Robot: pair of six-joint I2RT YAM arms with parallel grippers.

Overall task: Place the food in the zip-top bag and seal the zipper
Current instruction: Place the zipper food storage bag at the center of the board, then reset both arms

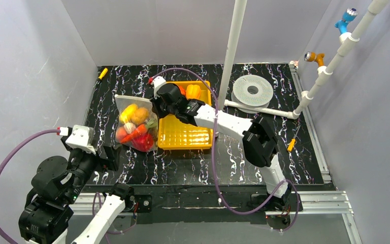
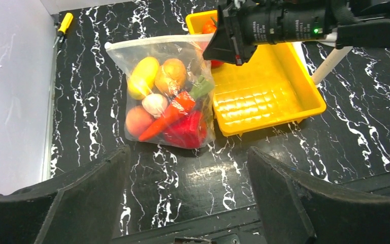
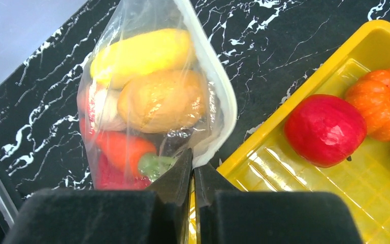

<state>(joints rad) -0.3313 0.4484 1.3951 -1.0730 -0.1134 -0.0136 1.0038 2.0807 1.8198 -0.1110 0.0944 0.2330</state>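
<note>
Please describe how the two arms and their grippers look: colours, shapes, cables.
Left arm and right arm: white links, black joint housings, a purple cable looping along each. Left gripper and right gripper: two black wedge-shaped fingers.

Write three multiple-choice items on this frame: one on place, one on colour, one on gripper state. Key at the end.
1. Where does the zip-top bag lie relative to the yellow tray?
A. Inside it
B. On the table beside it, on the left arm's side
C. Under it

2. What colour is the apple-like fruit in the tray?
A. Red
B. Green
C. Blue

3. How does the left gripper stand?
A. Shut on a carrot
B. Shut on the bag's zipper
C. Open, holding nothing

Key:
1 B, the top view shows the bag on the table, left of the tray.
2 A, the right wrist view shows it glossy red.
3 C, the left wrist view shows its jaws wide apart with nothing between them.
</note>
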